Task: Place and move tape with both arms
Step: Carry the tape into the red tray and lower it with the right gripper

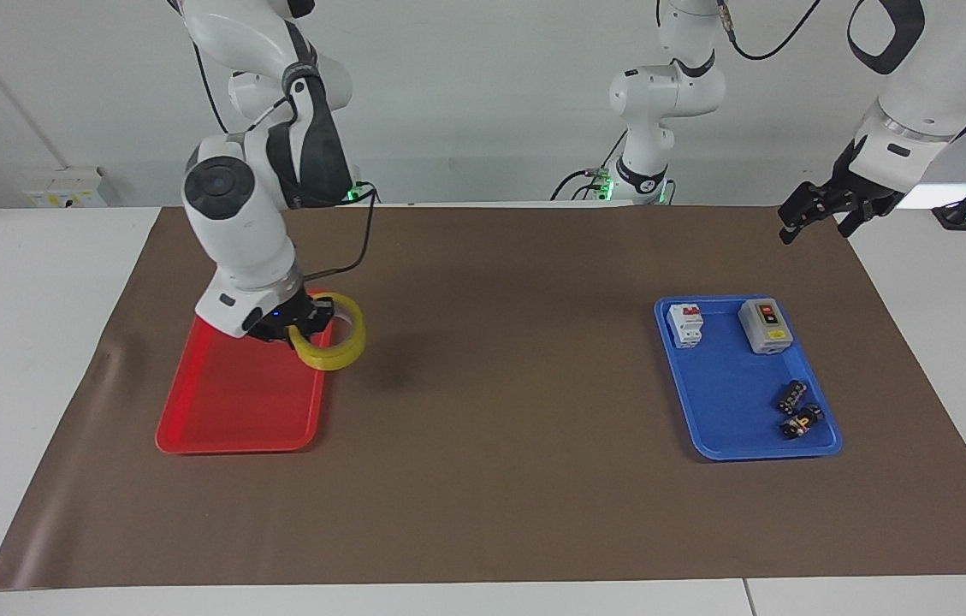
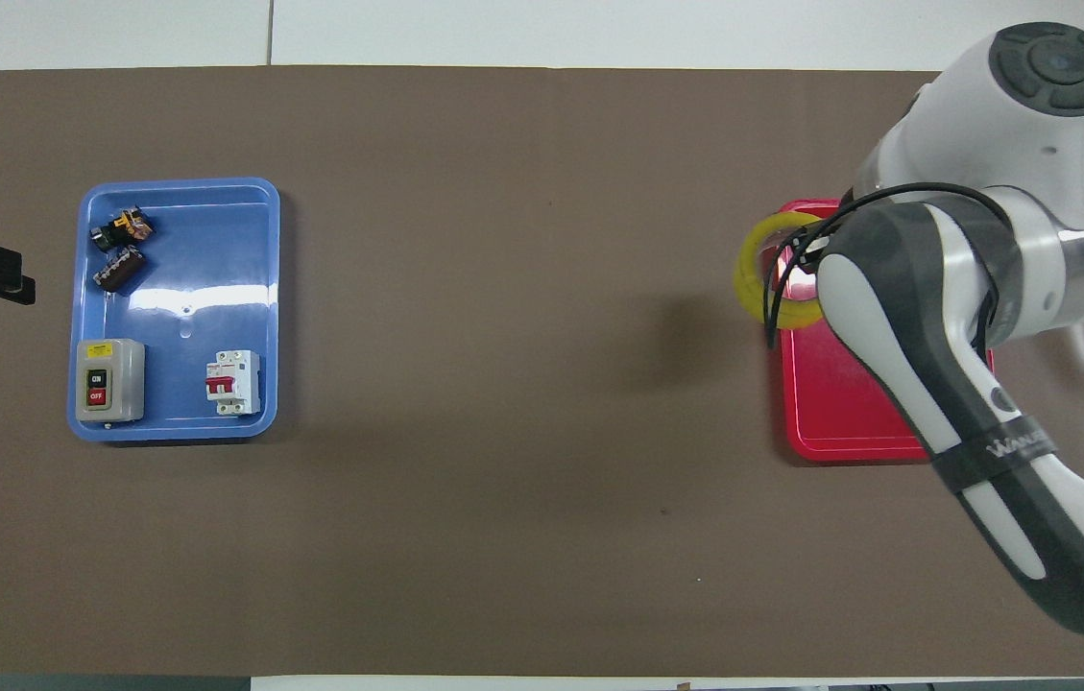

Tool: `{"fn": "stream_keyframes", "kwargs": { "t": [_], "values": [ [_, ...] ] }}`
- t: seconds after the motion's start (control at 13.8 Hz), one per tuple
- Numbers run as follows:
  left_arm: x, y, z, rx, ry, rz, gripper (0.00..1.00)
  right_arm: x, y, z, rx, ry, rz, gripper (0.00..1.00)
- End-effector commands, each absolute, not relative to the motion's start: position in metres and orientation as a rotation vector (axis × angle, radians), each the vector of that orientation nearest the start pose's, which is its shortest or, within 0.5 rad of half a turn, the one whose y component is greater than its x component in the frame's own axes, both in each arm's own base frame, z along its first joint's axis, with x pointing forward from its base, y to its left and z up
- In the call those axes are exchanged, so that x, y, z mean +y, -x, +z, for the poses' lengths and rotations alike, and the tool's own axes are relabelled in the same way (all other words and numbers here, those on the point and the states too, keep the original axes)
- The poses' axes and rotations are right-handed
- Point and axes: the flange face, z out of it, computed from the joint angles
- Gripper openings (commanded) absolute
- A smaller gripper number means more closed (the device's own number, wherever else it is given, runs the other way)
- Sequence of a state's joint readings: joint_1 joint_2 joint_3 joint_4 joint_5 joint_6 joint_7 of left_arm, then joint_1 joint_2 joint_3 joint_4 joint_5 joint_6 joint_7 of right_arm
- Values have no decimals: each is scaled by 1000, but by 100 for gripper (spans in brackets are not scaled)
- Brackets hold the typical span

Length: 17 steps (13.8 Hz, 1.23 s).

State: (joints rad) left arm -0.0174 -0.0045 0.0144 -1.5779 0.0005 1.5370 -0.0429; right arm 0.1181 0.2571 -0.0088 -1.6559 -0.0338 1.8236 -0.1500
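Your right gripper hangs over the edge of the shallow red plastic tray at the right arm's end of the desk, its jaws clenched on the rim of the translucent yellow ring of packing tape, which rides tilted in the air. You are in the carry step, I judge. Next, bring the roll fully over the tray, lower it, then release. Your left gripper waits over the brown mat's corner; its jaws stand wide open.
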Motion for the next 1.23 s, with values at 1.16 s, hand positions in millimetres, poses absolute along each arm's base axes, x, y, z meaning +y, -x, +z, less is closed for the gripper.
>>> {"fn": "stream_keyframes", "kwargs": {
  "t": [1.16],
  "values": [
    [-1,-542,622,-58,3164,52,100,-62,-561,308,-575,3150,-75,0]
  ]
}}
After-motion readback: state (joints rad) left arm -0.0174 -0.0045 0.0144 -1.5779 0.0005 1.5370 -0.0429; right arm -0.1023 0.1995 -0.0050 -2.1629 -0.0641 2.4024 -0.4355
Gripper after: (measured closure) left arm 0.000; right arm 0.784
